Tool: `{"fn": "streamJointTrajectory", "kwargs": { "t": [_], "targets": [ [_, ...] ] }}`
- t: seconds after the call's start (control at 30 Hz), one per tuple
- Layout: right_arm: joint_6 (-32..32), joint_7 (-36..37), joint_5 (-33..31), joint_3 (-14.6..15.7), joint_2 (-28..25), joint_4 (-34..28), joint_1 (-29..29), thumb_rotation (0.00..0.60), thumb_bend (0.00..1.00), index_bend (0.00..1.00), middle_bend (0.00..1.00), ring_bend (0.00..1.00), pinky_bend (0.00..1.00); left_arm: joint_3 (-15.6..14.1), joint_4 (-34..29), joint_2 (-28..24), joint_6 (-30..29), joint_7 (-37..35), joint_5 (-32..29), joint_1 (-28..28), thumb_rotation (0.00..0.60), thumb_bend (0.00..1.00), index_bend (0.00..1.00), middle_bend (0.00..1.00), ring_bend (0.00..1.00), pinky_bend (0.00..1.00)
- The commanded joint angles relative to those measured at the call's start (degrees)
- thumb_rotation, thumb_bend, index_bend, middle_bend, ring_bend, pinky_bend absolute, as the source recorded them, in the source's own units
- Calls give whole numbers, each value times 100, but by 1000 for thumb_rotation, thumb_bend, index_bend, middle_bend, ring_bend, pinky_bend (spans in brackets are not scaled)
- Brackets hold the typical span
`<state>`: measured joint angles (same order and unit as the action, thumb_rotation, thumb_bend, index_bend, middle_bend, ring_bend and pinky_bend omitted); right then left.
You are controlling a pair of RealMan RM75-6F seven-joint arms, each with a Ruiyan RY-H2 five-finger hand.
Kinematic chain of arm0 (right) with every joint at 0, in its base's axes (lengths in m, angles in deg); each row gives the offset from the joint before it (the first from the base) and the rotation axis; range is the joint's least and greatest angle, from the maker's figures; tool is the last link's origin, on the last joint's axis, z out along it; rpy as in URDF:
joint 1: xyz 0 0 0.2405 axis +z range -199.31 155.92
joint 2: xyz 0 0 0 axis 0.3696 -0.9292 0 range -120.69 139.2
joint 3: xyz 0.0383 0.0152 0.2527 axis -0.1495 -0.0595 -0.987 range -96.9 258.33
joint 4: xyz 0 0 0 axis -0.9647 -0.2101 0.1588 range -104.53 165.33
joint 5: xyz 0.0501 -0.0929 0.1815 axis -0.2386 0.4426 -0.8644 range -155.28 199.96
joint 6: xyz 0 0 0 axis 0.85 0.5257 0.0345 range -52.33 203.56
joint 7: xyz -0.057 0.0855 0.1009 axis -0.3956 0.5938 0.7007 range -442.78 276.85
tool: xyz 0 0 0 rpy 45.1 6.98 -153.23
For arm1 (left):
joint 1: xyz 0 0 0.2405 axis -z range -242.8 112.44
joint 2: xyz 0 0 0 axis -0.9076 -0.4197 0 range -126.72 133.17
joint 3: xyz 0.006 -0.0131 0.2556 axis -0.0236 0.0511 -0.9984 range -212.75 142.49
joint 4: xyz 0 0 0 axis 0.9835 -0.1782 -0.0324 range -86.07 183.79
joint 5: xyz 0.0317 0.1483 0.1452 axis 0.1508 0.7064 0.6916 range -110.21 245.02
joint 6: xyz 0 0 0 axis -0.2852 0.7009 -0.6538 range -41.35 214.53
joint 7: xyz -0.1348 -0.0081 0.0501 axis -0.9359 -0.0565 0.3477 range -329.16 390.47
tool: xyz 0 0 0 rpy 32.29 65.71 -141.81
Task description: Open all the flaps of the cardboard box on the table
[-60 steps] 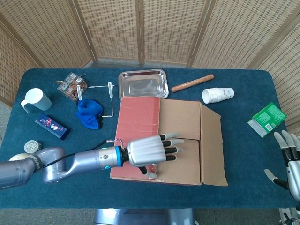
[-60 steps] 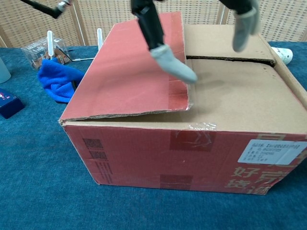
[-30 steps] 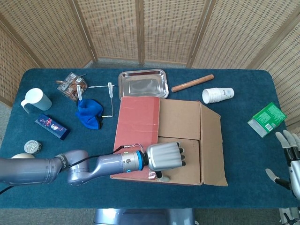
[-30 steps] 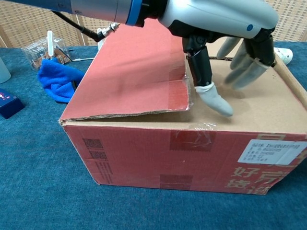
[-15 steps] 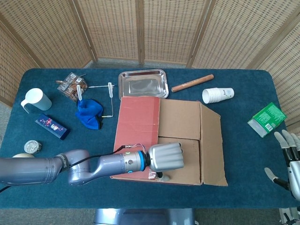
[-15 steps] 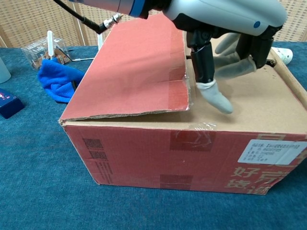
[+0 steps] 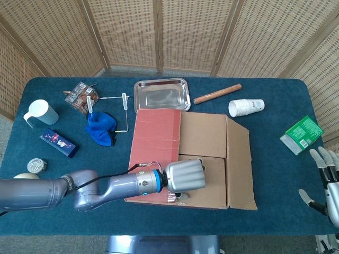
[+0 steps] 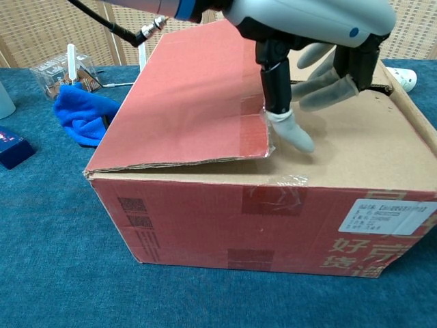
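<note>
Cardboard box [image 7: 204, 159] sits near the middle of the blue counter [image 7: 275, 174], a little toward the robot, with its long axis running left to right in the head view and its labelled side facing the chest camera. Its red flap [image 8: 184, 102] covers the left part of the top and lies slightly raised, its free edge pointing toward the right; the brown flaps [image 8: 348, 130] beside it lie flat, with a dark seam between them.

The left hand [image 7: 184, 177] hangs over the near part of the box top, just right of the red flap's free edge. Its fingers [image 8: 321, 85] are curled in together with nothing in them, and the thumb [image 8: 290, 131] points down beside the flap's corner; whether it touches the cardboard I cannot tell. Compared with half a second ago, the thumb has shifted closer to the red flap's edge and the hand sits a touch higher, while two seconds ago the fingers were spread flat over the seam. The flaps have not moved.

The right hand [image 7: 327, 182] stays at the right edge of the counter, well apart from the box, fingers apart and holding nothing.
</note>
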<state>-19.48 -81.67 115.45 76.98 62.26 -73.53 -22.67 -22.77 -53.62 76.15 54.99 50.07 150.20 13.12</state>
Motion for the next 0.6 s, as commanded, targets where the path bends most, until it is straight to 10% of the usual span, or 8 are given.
{"fn": "streamJointTrajectory", "kwargs": {
  "t": [0.03, 0.6],
  "targets": [
    [-45, 21, -8, -18, -8, 10, -16, 600, 197, 0, 0, 0, 0, -73, 57, 70, 63, 62, -24, 40, 455, 349, 646, 703, 479, 481],
    [-86, 154, -26, -51, -27, 42, -28, 600, 196, 0, 0, 0, 0, -176, -64, 1, -110, 170, -183, -14, 479, 355, 743, 835, 540, 581]
  ]
}}
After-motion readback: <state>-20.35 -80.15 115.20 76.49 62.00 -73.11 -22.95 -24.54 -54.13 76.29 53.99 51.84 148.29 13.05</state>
